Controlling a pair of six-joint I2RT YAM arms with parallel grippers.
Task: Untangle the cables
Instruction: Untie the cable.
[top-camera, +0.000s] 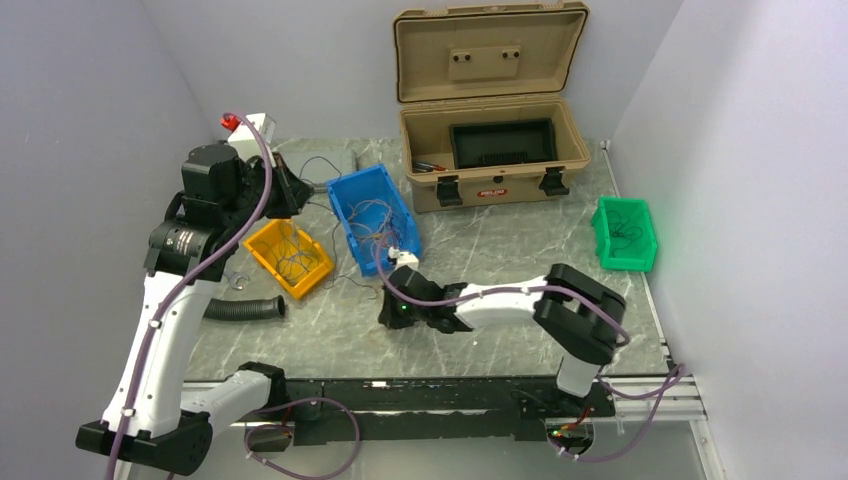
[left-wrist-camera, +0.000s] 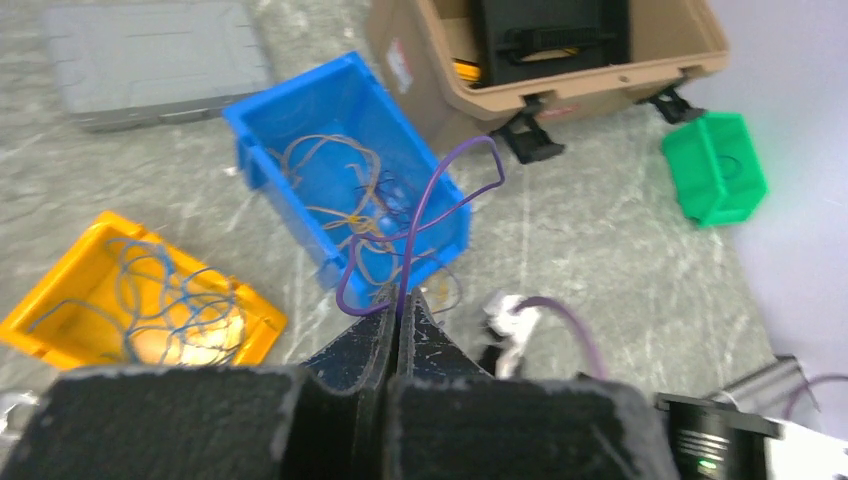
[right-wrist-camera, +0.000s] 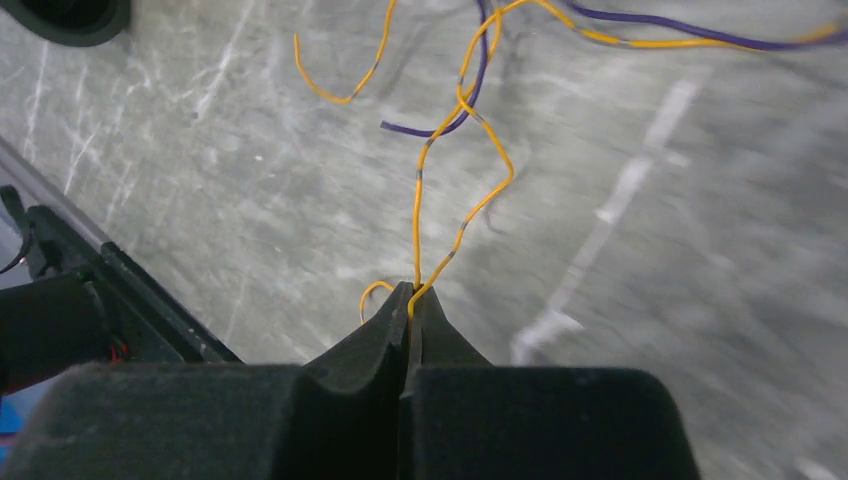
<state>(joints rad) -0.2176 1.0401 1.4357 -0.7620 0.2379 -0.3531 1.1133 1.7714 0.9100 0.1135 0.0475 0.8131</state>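
My left gripper (left-wrist-camera: 398, 306) pinches a purple wire (left-wrist-camera: 468, 146), right gripper (right-wrist-camera: 408, 300) a yellow wire (right-wrist-camera: 416, 230); blue bin (left-wrist-camera: 395, 125) tangle (left-wrist-camera: 350, 200) mostly unsorted.

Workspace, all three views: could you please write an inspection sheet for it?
Surface: grey marbled table, no spill seen.
Job's things: thin wires tangled in the blue bin; more in the yellow bin and green bin.
Clutter: open tan case, black hose, grey flat case.
Grippers: left gripper shut on a purple wire; right gripper shut on a yellow wire.
Cables: thick purple arm cables, looping along both arms.
Surroundings: plain walls.
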